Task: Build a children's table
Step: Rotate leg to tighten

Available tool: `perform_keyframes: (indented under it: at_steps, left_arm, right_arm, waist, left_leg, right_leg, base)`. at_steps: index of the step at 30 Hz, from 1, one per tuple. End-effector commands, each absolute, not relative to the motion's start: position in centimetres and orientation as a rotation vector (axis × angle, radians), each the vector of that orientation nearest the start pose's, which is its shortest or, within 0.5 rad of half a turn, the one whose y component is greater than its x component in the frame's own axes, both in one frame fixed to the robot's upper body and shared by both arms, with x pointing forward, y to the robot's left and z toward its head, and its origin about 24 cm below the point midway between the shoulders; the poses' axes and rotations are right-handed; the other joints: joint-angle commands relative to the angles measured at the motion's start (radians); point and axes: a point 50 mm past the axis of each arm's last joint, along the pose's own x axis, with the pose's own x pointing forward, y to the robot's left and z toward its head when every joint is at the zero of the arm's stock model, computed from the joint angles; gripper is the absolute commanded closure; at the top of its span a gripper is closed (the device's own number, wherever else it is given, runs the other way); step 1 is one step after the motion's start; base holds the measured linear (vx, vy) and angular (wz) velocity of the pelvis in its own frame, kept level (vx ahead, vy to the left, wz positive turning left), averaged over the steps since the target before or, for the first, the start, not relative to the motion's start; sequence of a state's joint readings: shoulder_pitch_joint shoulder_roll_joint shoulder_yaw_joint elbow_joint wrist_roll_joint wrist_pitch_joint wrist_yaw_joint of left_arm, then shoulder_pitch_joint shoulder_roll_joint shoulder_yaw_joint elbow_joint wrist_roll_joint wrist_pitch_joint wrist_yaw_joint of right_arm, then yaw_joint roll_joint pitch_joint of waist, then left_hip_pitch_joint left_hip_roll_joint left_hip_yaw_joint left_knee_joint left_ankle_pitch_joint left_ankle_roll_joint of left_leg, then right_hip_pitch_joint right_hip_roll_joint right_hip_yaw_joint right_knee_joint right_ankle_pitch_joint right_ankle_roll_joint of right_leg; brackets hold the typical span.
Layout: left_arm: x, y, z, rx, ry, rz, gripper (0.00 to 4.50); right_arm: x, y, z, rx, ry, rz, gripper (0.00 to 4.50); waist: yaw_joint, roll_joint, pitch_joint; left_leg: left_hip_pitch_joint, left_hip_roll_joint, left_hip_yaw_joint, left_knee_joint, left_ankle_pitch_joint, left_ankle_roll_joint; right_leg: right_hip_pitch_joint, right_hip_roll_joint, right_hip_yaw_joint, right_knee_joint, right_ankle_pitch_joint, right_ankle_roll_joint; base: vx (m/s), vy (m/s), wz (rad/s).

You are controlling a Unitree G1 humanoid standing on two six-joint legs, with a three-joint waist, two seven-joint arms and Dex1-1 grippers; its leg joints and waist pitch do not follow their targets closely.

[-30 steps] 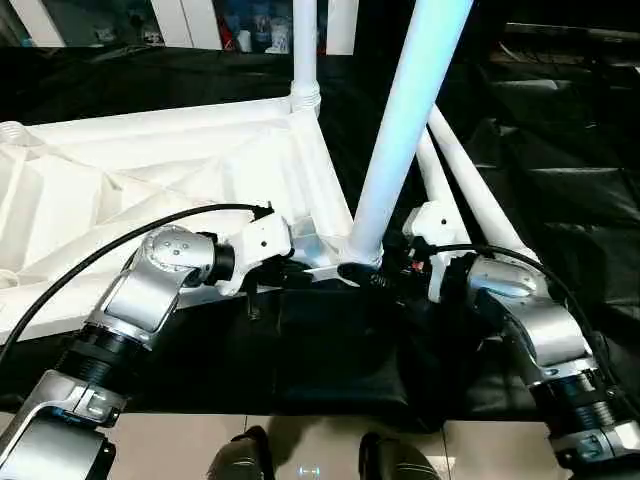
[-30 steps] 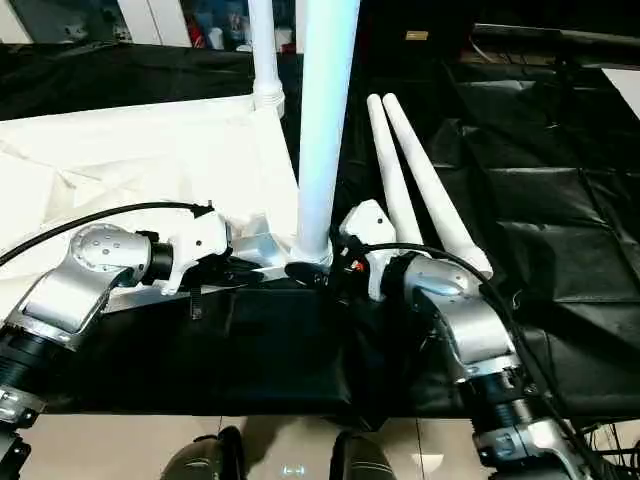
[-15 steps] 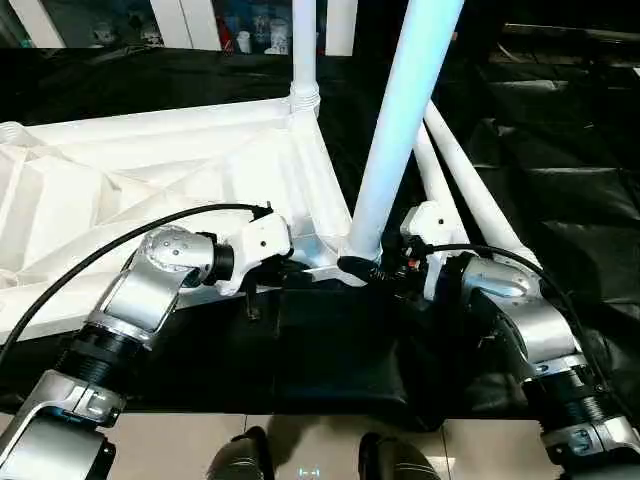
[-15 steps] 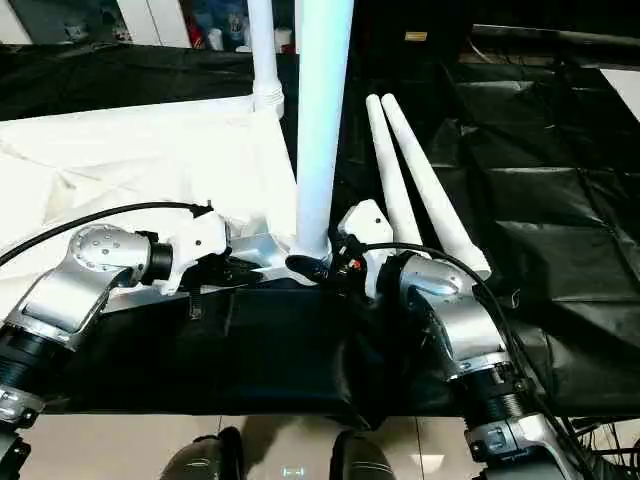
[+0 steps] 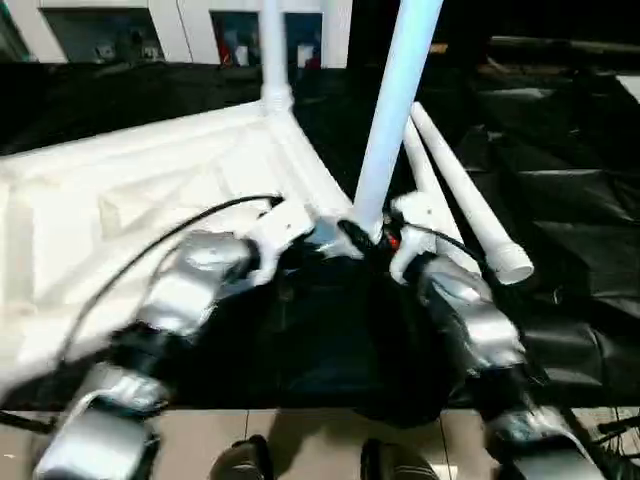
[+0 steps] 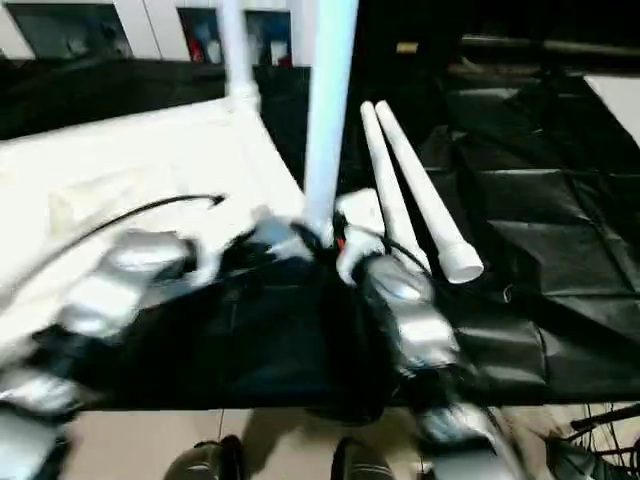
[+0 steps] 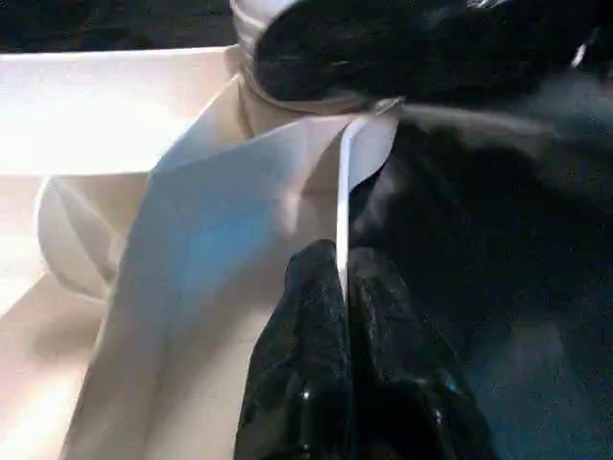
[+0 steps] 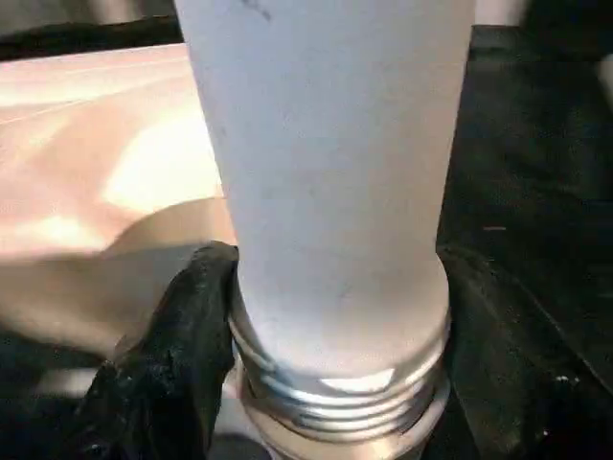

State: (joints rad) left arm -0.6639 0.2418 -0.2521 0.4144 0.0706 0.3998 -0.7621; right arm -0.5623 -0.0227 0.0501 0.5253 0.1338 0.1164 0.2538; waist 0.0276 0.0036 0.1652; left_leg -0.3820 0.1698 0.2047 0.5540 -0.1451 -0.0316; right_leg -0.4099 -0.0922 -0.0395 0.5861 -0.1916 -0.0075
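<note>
We have the white tabletop (image 5: 150, 180) lying ribbed side up on the black sheet (image 5: 570, 150), spreading from the centre of the head view out toward nine o'clock. One leg (image 5: 272, 50) already stands upright in the far corner socket, up around twelve o'clock. At the near corner, close to the middle of the view, a second leg (image 5: 390, 110) rises almost vertically and leans slightly toward one o'clock. Our right gripper (image 8: 335, 364) grasps this leg near its lower end: in the right wrist view the two black fingers (image 8: 182, 355) sit on either side of the tube, just above its threaded collar, pressed against it. Our left gripper (image 7: 343, 326) is clenched on the tabletop itself; in the left wrist view its fingers (image 7: 306, 355) pinch a thin upright edge of the white plastic beside the corner socket, with the socket ring just beyond them. The two remaining legs (image 5: 460, 190) lie side by side on the black sheet toward two o'clock, touching or nearly so along their length, with their flared ends pointing toward us and the nearest end at about three o'clock.
</note>
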Motion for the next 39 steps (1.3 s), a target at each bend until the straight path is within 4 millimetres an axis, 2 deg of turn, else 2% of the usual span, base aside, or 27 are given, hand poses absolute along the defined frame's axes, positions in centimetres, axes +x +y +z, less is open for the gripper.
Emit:
perform_keyframes:
  at_steps: [1,2,3,7,9,12,13,16,19,20,22,24,26,28,31,33,35,37,39]
  left_arm:
    - [34.0,9.1,6.4,0.337,0.430,-0.850,4.50]
    - [34.0,9.1,6.4,0.338,0.429,-0.849,4.50]
    - [34.0,8.9,6.4,0.342,0.428,-0.847,4.50]
    - [33.7,8.4,6.9,0.395,0.391,-0.925,4.50]
    - [33.5,8.6,6.8,0.399,0.394,-0.951,4.50]
    - [33.2,9.0,6.9,0.401,0.394,-0.986,4.50]
    - [32.9,9.1,6.9,0.400,0.390,-1.010,4.50]
    - [32.3,9.5,7.0,0.410,0.373,-1.090,4.50]
    - [31.8,10.6,7.0,0.431,0.380,-1.138,4.50]
    - [31.8,10.8,7.0,0.436,0.383,-1.142,4.50]
    - [31.6,11.2,7.1,0.447,0.377,-1.169,4.50]
    - [31.0,11.6,7.4,0.464,0.360,-1.239,4.50]
    - [30.7,12.1,7.5,0.467,0.371,-1.262,4.50]
    - [30.6,12.3,7.6,0.468,0.373,-1.272,4.50]
    - [30.5,12.6,7.8,0.471,0.366,-1.294,4.50]
    - [30.5,12.6,7.8,0.472,0.365,-1.298,4.50]
    - [30.5,12.6,7.9,0.471,0.362,-1.304,4.50]
    - [30.5,12.6,7.9,0.470,0.362,-1.309,4.50]
    - [30.4,12.6,7.9,0.471,0.362,-1.314,4.50]
  right_arm:
    - [34.0,-8.7,3.5,0.062,0.272,0.355,1.78]
    - [34.0,-8.6,3.6,0.065,0.271,0.351,1.78]
    - [34.1,-8.4,3.7,0.074,0.268,0.342,1.78]
    - [34.6,-7.5,4.5,0.101,0.232,0.381,1.78]
    - [34.8,-7.5,4.8,0.117,0.204,0.392,1.78]
    - [34.9,-7.6,5.9,0.134,0.139,0.450,1.78]
    - [34.8,-7.7,6.3,0.118,0.114,0.482,1.22]
    - [34.6,-8.2,7.1,0.085,0.077,0.573,0.99]
    - [33.9,-9.5,7.7,-0.021,0.070,0.692,0.67]
    - [33.8,-9.7,7.8,-0.044,0.073,0.714,0.67]
    - [33.3,-10.3,7.9,-0.073,0.081,0.777,0.67]
    - [32.5,-11.5,8.2,-0.104,0.087,0.865,0.67]
    - [31.9,-12.5,8.3,-0.126,0.091,0.917,0.67]
    - [31.5,-13.1,8.4,-0.141,0.095,0.949,0.67]
    - [31.1,-13.5,8.5,-0.141,0.102,0.984,0.67]
    - [31.1,-13.5,8.6,-0.131,0.095,0.977,0.67]
    - [31.2,-13.2,8.8,-0.114,0.077,0.981,0.67]
    - [31.1,-13.0,8.9,-0.105,0.074,0.989,0.67]
    - [31.0,-12.8,8.8,-0.113,0.076,1.001,0.67]
  waist:
    - [-0.005,-0.005,-0.050]
    - [-0.005,-0.005,-0.050]
    - [-0.005,-0.006,-0.049]
    - [-0.006,-0.005,-0.046]
    - [-0.005,-0.006,-0.049]
    - [-0.002,-0.007,-0.052]
    - [-0.001,-0.008,-0.053]
    - [0.002,-0.010,-0.056]
    - [0.008,-0.010,-0.058]
    - [0.011,-0.009,-0.060]
    - [0.011,-0.009,-0.070]
    - [0.014,-0.009,-0.072]
    - [0.017,-0.010,-0.074]
    - [0.018,-0.006,-0.074]
    - [0.016,-0.006,-0.070]
    - [0.015,-0.006,-0.066]
    - [0.015,-0.004,-0.066]
    - [0.014,-0.004,-0.066]
    - [0.015,-0.003,-0.069]
  left_leg:
    - [0.027,0.050,-0.047,-0.084,-0.431,-0.043]
    - [0.027,0.050,-0.047,-0.084,-0.431,-0.043]
    - [0.030,0.048,-0.045,-0.085,-0.439,-0.030]
    - [0.029,0.048,-0.048,-0.088,-0.472,-0.024]
    - [0.022,0.050,-0.050,-0.091,-0.460,-0.023]
    - [0.022,0.052,-0.044,-0.088,-0.428,-0.008]
    - [0.019,0.052,-0.040,-0.087,-0.398,0.002]
    - [0.019,0.053,-0.032,-0.082,-0.330,0.036]
    - [0.021,0.053,-0.026,-0.078,-0.293,0.054]
    - [0.026,0.054,-0.022,-0.074,-0.274,0.063]
    - [0.015,0.052,-0.019,-0.067,-0.158,0.097]
    - [0.015,0.051,-0.019,-0.062,-0.120,0.119]
    - [0.013,0.050,-0.017,-0.053,-0.051,0.163]
    - [0.009,0.051,-0.017,-0.051,-0.038,0.181]
    - [0.010,0.053,-0.017,-0.053,-0.078,0.170]
    - [0.012,0.056,-0.018,-0.059,-0.126,0.141]
    - [0.014,0.057,-0.019,-0.060,-0.146,0.122]
    - [0.015,0.058,-0.019,-0.061,-0.154,0.113]
    - [0.015,0.056,-0.018,-0.059,-0.136,0.113]
  right_leg:
    - [0.016,-0.059,0.036,-0.095,-0.523,-0.111]
    - [0.016,-0.059,0.036,-0.095,-0.523,-0.111]
    - [0.012,-0.058,0.037,-0.100,-0.497,-0.114]
    - [0.009,-0.061,0.037,-0.105,-0.531,-0.103]
    - [0.012,-0.061,0.038,-0.102,-0.505,-0.101]
    - [0.011,-0.062,0.043,-0.097,-0.448,-0.121]
    - [0.014,-0.061,0.044,-0.094,-0.408,-0.133]
    - [0.018,-0.057,0.046,-0.086,-0.315,-0.173]
    - [0.018,-0.051,0.046,-0.083,-0.282,-0.188]
    - [0.017,-0.051,0.047,-0.081,-0.258,-0.190]
    - [0.029,-0.049,0.044,-0.061,-0.102,-0.230]
    - [0.033,-0.046,0.043,-0.053,-0.028,-0.245]
    - [0.038,-0.044,0.042,-0.039,0.102,-0.277]
    - [0.040,-0.047,0.040,-0.036,0.118,-0.297]
    - [0.038,-0.047,0.039,-0.044,0.042,-0.300]
    - [0.035,-0.049,0.039,-0.052,-0.052,-0.289]
    - [0.032,-0.049,0.040,-0.056,-0.088,-0.281]
    - [0.030,-0.048,0.041,-0.056,-0.091,-0.278]
    - [0.031,-0.047,0.041,-0.051,-0.055,-0.281]
  base:
    - [0.000,0.000,0.00]
    - [0.000,0.000,0.00]
    - [0.000,0.000,0.00]
    - [0.000,0.000,0.00]
    - [0.000,0.000,0.00]
    - [0.000,0.000,0.00]
    - [0.000,0.000,0.00]
    - [0.000,0.000,0.00]
    - [0.040,-0.021,0.06]
    - [0.066,-0.033,0.11]
    - [0.073,-0.026,0.05]
    - [0.067,-0.023,0.02]
    - [0.057,-0.016,0.02]
    - [0.000,0.000,0.00]
    - [0.000,0.000,0.00]
    - [0.000,0.000,0.00]
    - [0.000,0.000,0.00]
    - [0.000,0.000,0.00]
    - [0.000,0.000,0.00]
